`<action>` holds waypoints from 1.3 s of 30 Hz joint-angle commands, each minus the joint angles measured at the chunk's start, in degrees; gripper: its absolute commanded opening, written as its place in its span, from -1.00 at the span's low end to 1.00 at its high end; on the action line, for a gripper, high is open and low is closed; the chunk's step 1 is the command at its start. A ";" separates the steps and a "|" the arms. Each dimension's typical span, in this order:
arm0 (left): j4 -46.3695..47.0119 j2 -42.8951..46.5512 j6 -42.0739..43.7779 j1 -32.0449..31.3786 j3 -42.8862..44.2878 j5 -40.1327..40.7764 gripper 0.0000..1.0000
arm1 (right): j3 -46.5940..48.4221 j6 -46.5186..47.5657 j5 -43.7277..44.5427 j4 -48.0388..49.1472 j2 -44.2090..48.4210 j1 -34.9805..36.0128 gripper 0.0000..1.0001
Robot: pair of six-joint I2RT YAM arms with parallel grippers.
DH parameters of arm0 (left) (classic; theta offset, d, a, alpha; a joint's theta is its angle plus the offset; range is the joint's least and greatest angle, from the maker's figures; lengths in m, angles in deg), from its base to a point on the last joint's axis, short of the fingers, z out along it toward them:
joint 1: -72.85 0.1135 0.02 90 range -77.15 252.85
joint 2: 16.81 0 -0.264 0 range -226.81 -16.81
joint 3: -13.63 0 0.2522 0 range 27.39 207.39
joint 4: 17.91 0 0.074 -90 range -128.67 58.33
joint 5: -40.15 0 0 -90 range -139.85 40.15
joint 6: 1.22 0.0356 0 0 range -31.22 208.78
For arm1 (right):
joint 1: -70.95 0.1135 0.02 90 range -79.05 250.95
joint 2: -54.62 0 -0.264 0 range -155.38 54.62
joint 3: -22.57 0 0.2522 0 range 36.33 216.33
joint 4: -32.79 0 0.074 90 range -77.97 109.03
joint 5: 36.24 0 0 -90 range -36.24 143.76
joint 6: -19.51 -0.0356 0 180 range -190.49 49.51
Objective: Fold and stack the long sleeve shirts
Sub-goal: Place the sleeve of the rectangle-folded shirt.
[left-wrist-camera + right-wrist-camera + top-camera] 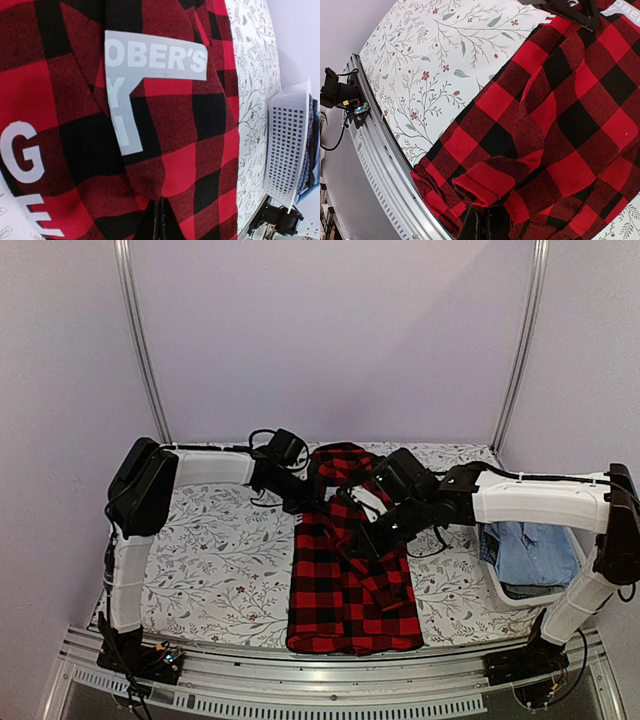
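Cloth: one checked shirt (350, 590), clamped by left hand (160, 222) and right hand (484, 225); one blue garment (535, 550) in basket (287, 150).

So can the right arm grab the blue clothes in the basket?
Probably not yet: the right gripper is pinching the red checked shirt. The blue clothes lie uncovered in the white basket close by.

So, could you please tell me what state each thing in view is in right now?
checked shirt: lying flat, partly folded lengthwise, white lettering showing.
left fingers: shut on a pinch of the checked shirt.
right fingers: shut on a fold of the checked shirt.
white basket: upright, holding clothes.
blue clothes: loosely piled inside the white basket, not folded.
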State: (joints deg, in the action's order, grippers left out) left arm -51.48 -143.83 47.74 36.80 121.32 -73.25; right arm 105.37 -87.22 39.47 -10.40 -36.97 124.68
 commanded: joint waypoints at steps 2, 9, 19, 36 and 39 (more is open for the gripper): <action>-1.12 1.23 2.58 0.47 2.37 1.39 -1.00 | 2.78 -1.08 -1.77 2.47 -4.18 3.15 -1.00; -2.87 -0.67 4.43 0.86 4.51 1.81 -1.00 | 5.77 -1.81 -3.93 3.62 -11.57 5.05 -1.00; -3.17 1.19 4.85 0.96 0.69 5.06 -1.00 | 10.16 -1.55 -5.29 1.10 -17.88 8.38 -1.00; -2.64 9.39 6.03 1.55 -6.80 11.46 -0.01 | 8.44 -2.70 -0.58 0.28 -15.51 8.59 -0.09; -2.16 11.83 6.35 1.66 -9.62 11.43 -0.02 | 7.70 -3.79 2.73 0.55 -13.53 6.97 0.02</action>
State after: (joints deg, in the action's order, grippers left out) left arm -54.46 -136.40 52.82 37.47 114.65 -63.13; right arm 114.04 -89.69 37.72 -10.40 -54.81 132.88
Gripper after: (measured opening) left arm 0.492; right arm 0.500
